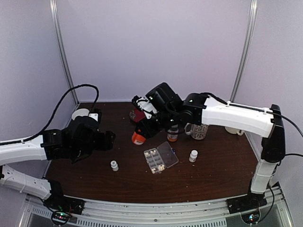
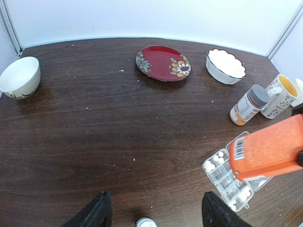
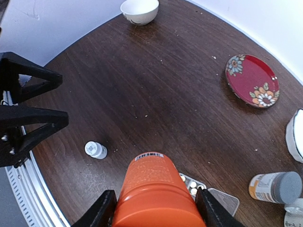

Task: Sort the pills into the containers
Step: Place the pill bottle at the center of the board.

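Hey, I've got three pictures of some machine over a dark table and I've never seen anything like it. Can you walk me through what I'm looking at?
These are two robot arms bolted at the near edge of a table. One picture looks down from above and behind them; the other two come from a camera on each wrist. The right gripper holds an orange bottle close to a clear pill box with pale pills in its cells. The left gripper is open and empty. Also on it: two small white bottles, a red plate, two white bowls, a mug and a grey-capped bottle.
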Controlling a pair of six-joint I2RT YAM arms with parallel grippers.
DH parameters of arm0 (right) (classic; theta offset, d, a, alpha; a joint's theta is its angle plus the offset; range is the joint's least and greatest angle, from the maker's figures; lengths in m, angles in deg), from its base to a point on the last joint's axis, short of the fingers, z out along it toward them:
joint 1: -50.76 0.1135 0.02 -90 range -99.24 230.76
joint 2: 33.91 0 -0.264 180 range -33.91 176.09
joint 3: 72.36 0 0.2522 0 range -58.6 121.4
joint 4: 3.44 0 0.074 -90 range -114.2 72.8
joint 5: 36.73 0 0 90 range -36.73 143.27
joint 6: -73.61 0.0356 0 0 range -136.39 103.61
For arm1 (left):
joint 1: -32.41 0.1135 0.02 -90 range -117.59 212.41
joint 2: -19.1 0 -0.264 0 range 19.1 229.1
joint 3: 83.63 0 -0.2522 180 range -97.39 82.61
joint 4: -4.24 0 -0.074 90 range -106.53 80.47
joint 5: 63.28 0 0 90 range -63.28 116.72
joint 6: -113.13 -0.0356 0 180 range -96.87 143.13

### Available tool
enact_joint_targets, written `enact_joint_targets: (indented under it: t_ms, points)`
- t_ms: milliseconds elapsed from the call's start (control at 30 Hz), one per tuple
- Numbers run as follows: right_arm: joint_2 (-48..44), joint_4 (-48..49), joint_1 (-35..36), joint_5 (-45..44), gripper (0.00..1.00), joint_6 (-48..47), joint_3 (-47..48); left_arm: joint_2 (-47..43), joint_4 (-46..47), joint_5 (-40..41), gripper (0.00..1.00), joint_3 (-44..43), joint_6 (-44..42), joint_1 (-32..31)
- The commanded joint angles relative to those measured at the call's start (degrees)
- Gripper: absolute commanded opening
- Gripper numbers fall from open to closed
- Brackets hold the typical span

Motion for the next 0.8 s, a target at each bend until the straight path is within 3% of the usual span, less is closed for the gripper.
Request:
enact_joint_targets:
  t_ms: [0, 167, 367, 600, 667, 700, 767]
  points:
    - [7.17, 1.74, 0.54, 0.65, 0.29, -0.61, 8.02, -5.0, -4.97, 3.82, 0.68, 3.21, 2.65, 0.88]
    - [16.39, -0.89, 0.8, -3.14, 0.32, -0.76, 16.2, -8.31, -8.97, 3.37, 0.7, 5.86, 3.12, 1.44]
    - [23.32, -2.99, 0.81, -10.79, 0.35, -0.42, 22.1, -10.91, -6.46, 0.47, 0.73, 8.71, 2.01, 1.67]
    - [28.79, -4.03, 0.72, -13.52, 0.39, -0.6, 26.46, -7.65, -9.01, -2.08, 0.76, 7.88, 2.61, 2.48]
    - [29.82, -4.06, 0.75, -13.35, 0.5, -0.91, 26.85, -6.65, -8.74, -3.49, 0.76, 8.08, 2.99, 2.5]
    - [30.39, -4.09, 0.73, -12.87, 0.61, -1.2, 27.0, -6.21, -8.3, -4.26, 0.76, 8.28, 3.09, 2.54]
    - [31.37, -4.33, 0.72, -12.32, 0.96, -1.86, 27.36, -5.18, -7.41, -5.69, 0.76, 8.76, 3.69, 2.5]
